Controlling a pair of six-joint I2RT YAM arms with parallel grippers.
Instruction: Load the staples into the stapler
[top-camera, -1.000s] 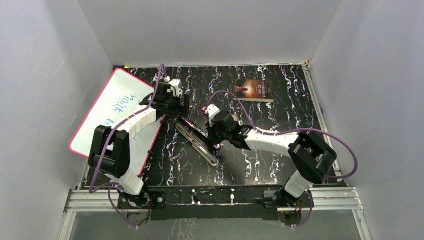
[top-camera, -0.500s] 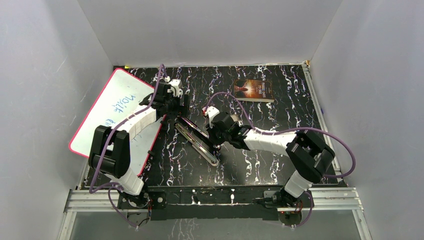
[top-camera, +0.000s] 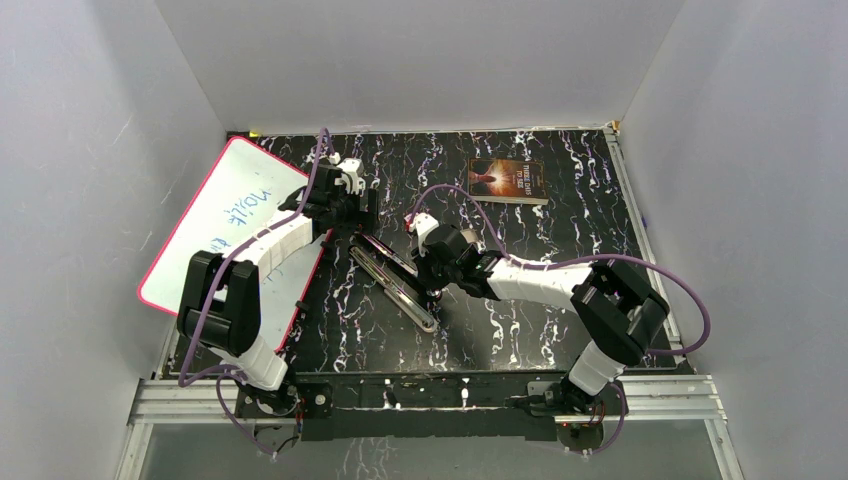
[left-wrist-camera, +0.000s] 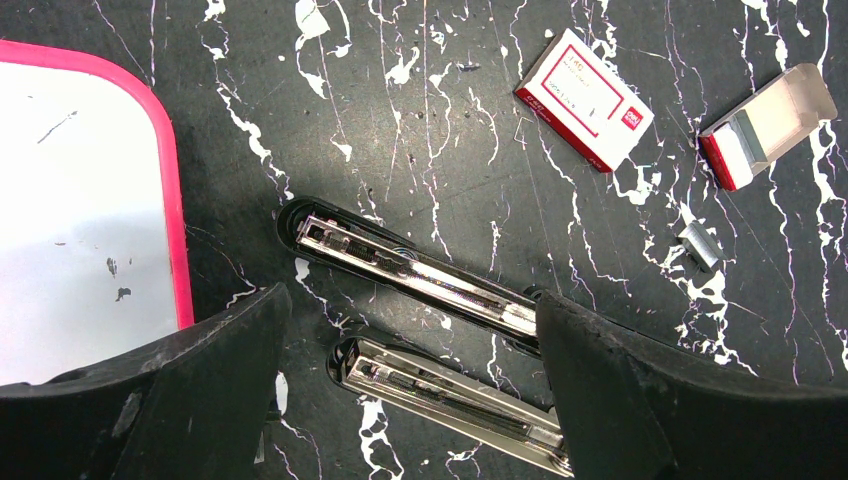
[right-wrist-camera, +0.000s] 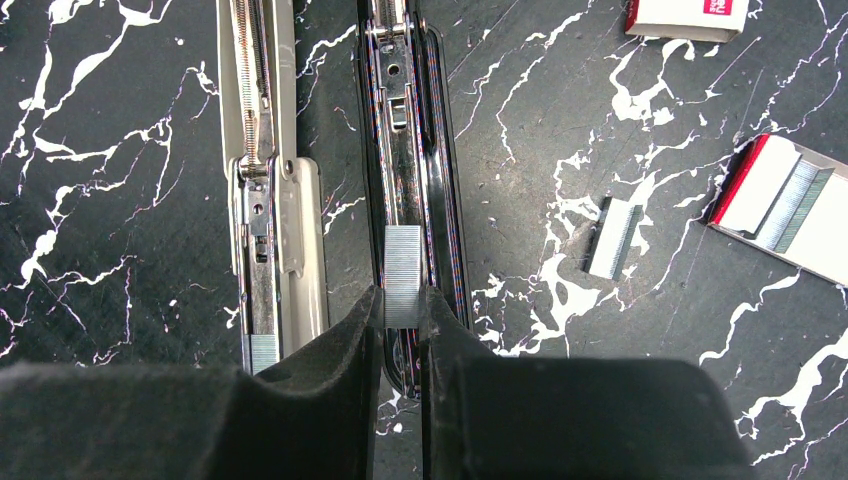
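Far left, beside the whiteboard (top-camera: 215, 225), the left end effector (left-wrist-camera: 408, 310) is held with its fingers wide apart above the opened stapler (top-camera: 395, 275), and nothing is gripped. To the right, the right end effector (right-wrist-camera: 402, 305) is clamped on a strip of staples (right-wrist-camera: 403, 255), poised in line over the stapler's open channel. Insertion is judged to be in hand. Next, the strip must be lowered squarely into the channel and released. A spare strip (right-wrist-camera: 612, 238) lies on the tabletop (right-wrist-camera: 600, 390) further right.
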